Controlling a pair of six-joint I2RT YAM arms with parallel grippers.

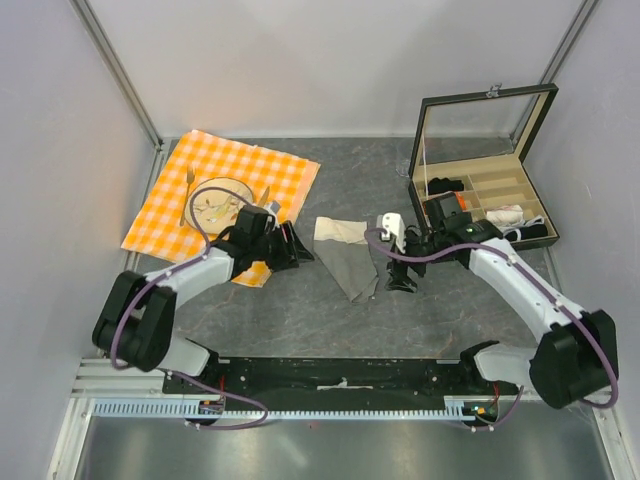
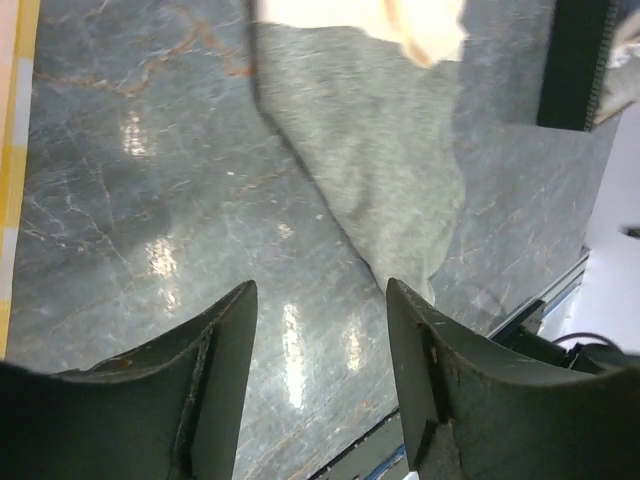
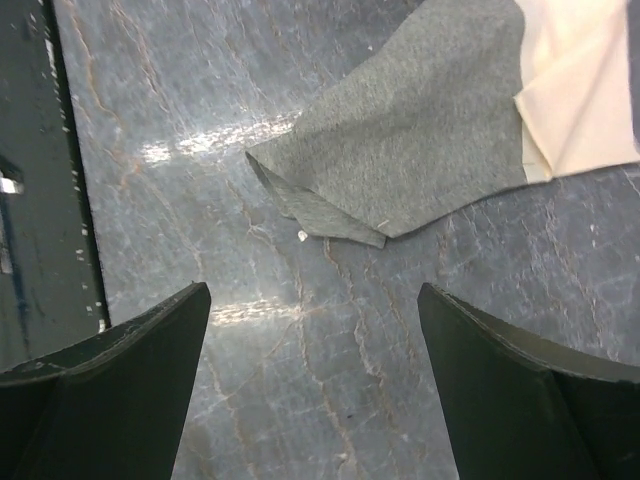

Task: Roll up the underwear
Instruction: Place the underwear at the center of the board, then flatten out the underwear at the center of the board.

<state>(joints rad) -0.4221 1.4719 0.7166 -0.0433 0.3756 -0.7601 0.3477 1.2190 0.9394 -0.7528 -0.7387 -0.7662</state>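
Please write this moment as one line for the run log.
grey cloth underwear with cream strip: lying loose, not rolled | left gripper: open, empty | right gripper: open, empty

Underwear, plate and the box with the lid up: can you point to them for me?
underwear (image 1: 349,263), top view, middle of the grey cloth.
plate (image 1: 215,182), top view, its far rim.
box (image 1: 485,130), top view, its raised lid.

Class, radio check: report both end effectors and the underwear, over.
Left end effector open, empty. Right end effector open, empty. Underwear unrolled between them, nothing on it.
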